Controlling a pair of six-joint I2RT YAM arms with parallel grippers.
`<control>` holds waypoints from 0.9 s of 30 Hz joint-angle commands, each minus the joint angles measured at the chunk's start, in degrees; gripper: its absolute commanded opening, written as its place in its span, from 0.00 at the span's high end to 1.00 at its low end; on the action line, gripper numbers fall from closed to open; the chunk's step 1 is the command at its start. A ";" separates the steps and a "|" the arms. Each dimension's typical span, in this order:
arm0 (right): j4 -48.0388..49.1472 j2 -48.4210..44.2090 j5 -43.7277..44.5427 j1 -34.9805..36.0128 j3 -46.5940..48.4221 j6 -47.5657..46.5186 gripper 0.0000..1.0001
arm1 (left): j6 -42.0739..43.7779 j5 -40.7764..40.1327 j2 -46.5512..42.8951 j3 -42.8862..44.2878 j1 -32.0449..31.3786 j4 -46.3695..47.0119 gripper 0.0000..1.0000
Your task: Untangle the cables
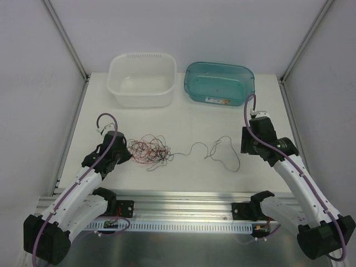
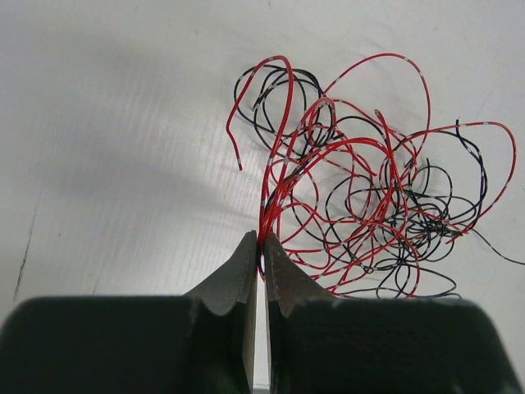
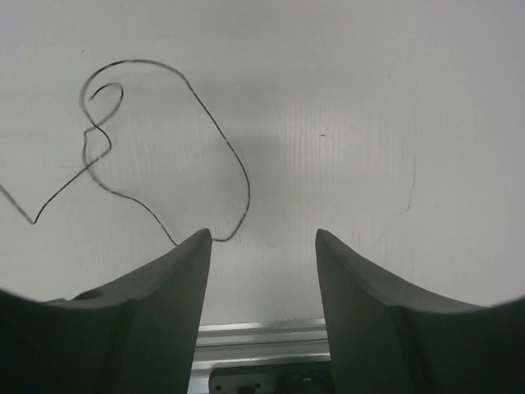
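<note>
Pinching: L gripper clamped on red strands, left edge of cables.
R gripper: agape, black tail just ahead-left.

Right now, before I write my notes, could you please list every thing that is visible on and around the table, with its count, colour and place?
cables: several, exact count unclear, red and black, one tangle left of the table's centre
loose black strand: one, black, trailing from the tangle toward the right
tub: one, white, far edge, left of centre
bin: one, see-through teal, far edge, to the right of the tub
table: one, white
rail: one, silver metal, near edge, with the arm bases on it
left gripper: one, dark, shut on red strands at the tangle's left edge
right gripper: one, dark, open, by the strand's end, not gripping it
</note>
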 commanded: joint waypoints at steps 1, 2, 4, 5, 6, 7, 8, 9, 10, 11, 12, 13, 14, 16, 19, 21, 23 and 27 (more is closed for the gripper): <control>2.09 -0.43 -8.36 -0.23 1.84 -3.62 0.41 | 2.48 0.18 -0.72 2.02 0.68 -1.84 1.00; 2.97 -0.52 -15.10 0.03 2.20 -5.20 0.35 | 2.83 0.97 -0.63 2.19 0.68 -1.93 1.00; 5.51 -0.52 -21.02 1.34 3.34 -8.19 0.30 | 3.97 1.94 -0.02 3.16 0.76 -2.19 1.00; 6.22 0.00 -23.49 2.05 3.86 -9.16 0.26 | 4.24 2.47 0.25 3.51 0.68 -2.28 1.00; 7.01 0.70 -27.78 2.93 5.26 -10.21 0.23 | 4.59 3.43 0.43 4.12 0.68 -2.37 1.00; 7.02 1.67 -29.39 3.81 6.23 -12.31 0.23 | 5.20 4.05 0.95 4.56 0.76 -2.63 1.00; 7.02 4.46 -31.49 6.25 7.11 -13.29 0.21 | 5.47 4.49 1.04 4.83 0.68 -2.72 1.00; 7.19 5.88 -32.21 7.67 7.73 -14.52 0.21 | 5.73 5.19 1.22 5.00 0.68 -2.89 1.00; 7.28 7.55 -32.56 10.73 9.13 -16.27 0.21 | 5.99 5.28 1.13 5.01 0.68 -2.90 1.00; 7.46 10.44 -33.26 12.15 9.66 -17.33 0.21 | 6.08 5.28 1.13 5.01 0.68 -2.98 1.00; 8.07 12.29 -33.79 13.56 10.19 -18.21 0.21 | 6.09 5.46 1.04 4.74 0.68 -2.90 1.00; 8.07 13.96 -34.23 15.92 11.50 -18.74 0.21 | 6.17 5.72 1.04 4.57 0.68 -2.90 1.00; 7.99 15.72 -35.02 16.99 12.47 -19.71 0.21 | 6.26 5.98 0.87 4.48 0.68 -2.90 1.00; 7.20 21.87 -35.64 19.53 15.28 -20.76 0.21 | 6.26 6.69 0.78 4.30 0.68 -2.90 1.00; 6.84 29.78 -34.33 21.74 17.57 -22.87 0.22 | 6.35 7.04 0.25 4.21 0.68 -3.07 1.00; 7.19 34.78 -32.83 22.36 19.42 -24.45 0.23 | 6.35 7.22 -0.01 4.13 0.68 -2.98 1.00; 7.11 37.96 -32.39 22.97 20.91 -25.51 0.23 | 6.61 7.48 -0.10 4.04 0.68 -2.98 1.00; 5.18 46.05 -30.38 24.29 26.18 -28.06 0.24 | 6.79 7.48 -0.28 3.78 0.76 -2.99 1.00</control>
